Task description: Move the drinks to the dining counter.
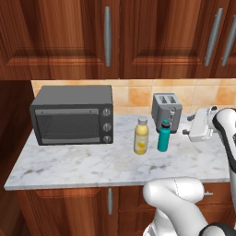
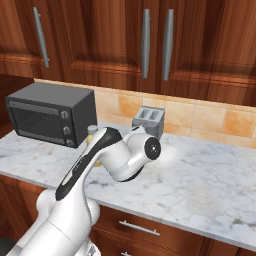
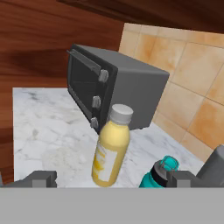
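Note:
Two drinks stand upright side by side on the marble worktop (image 1: pixel 69 166): a yellow bottle (image 1: pixel 141 136) with a white cap and a teal bottle (image 1: pixel 163 136) with a teal cap. My gripper (image 1: pixel 188 128) hovers just right of the teal bottle at about its height, pointing left, open and holding nothing. In the hand view the yellow bottle (image 3: pixel 111 151) is centred between the spread fingertips (image 3: pixel 41 179), apart from them, and the teal bottle (image 3: pixel 159 175) sits low near the right one. In the right base view my arm covers most of the yellow bottle (image 2: pixel 92 131). The dining counter is out of view.
A dark toaster oven (image 1: pixel 73 115) stands at the left of the worktop and a grey toaster (image 1: pixel 167 111) sits against the tan tile backsplash, right behind the bottles. Wooden wall cabinets (image 1: pixel 108 37) hang above. Bare marble (image 2: pixel 200 180) stretches to the right.

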### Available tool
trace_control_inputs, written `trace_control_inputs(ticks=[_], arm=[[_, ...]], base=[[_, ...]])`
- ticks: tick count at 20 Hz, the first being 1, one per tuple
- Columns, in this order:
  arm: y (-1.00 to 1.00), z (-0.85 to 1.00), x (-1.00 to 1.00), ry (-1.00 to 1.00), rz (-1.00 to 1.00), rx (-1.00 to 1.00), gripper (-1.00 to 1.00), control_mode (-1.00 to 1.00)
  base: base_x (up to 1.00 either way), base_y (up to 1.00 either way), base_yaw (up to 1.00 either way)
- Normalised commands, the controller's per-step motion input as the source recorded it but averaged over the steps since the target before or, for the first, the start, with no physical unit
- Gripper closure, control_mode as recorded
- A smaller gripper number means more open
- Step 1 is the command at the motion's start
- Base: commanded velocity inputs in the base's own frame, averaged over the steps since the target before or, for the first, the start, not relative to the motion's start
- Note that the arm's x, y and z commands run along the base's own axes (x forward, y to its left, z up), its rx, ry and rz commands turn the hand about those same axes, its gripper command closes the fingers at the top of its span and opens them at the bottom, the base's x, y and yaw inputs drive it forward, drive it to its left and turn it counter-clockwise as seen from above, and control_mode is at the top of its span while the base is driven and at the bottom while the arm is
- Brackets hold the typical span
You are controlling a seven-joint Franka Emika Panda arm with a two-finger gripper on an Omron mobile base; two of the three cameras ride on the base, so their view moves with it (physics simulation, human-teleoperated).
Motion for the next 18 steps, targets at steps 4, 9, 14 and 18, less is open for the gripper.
trace_control_inputs(ticks=[4,9,14,18], arm=[[0.0,-0.21,0.18,0.13,-0.06,0.14,-1.0,-1.0],[0.0,-0.28,0.15,0.06,-0.04,0.07,-1.0,-1.0],[0.0,-0.24,0.16,0.0,0.0,0.0,-1.0,-1.0],[0.0,-0.07,0.21,0.0,0.0,0.0,-1.0,-1.0]], base=[[0.0,0.0,0.0],[0.0,0.0,0.0],[0.0,0.0,0.0],[0.0,0.0,0.0]])
